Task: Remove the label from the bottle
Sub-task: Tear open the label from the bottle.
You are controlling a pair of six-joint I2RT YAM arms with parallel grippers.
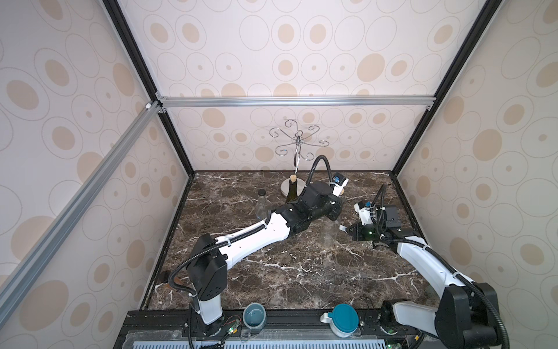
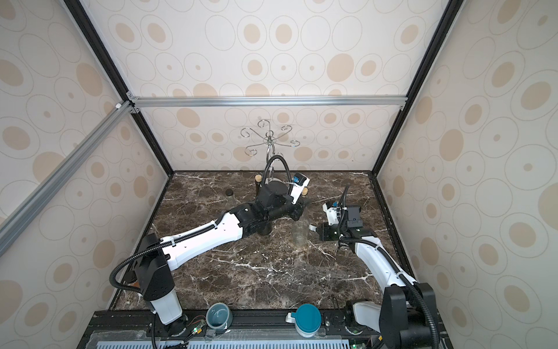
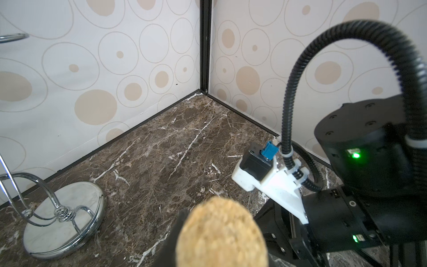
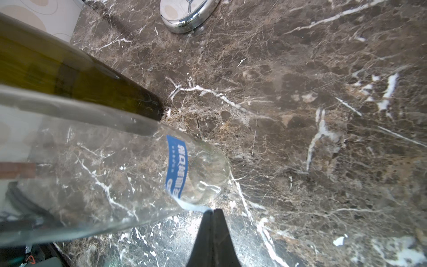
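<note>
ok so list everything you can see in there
clear glass bottle: 1, clear with a cork stopper, right of centre
label: 1, blue with white print, low on that bottle, one edge lifted
green wine bottle: 1, olive green, corked, far centre beside the stand
black-capped bottle: 1, clear, far side, left of the green one
glass-hanging stand: 1, chrome, far centre
cup: 1, grey-blue, front rail
lidded jug: 1, white with teal lid, front rail
table: 1, brown marble
left gripper: 1, black, shut on the clear glass bottle's neck
right gripper: 1, black, shut, pinching the label's lifted edge
</note>
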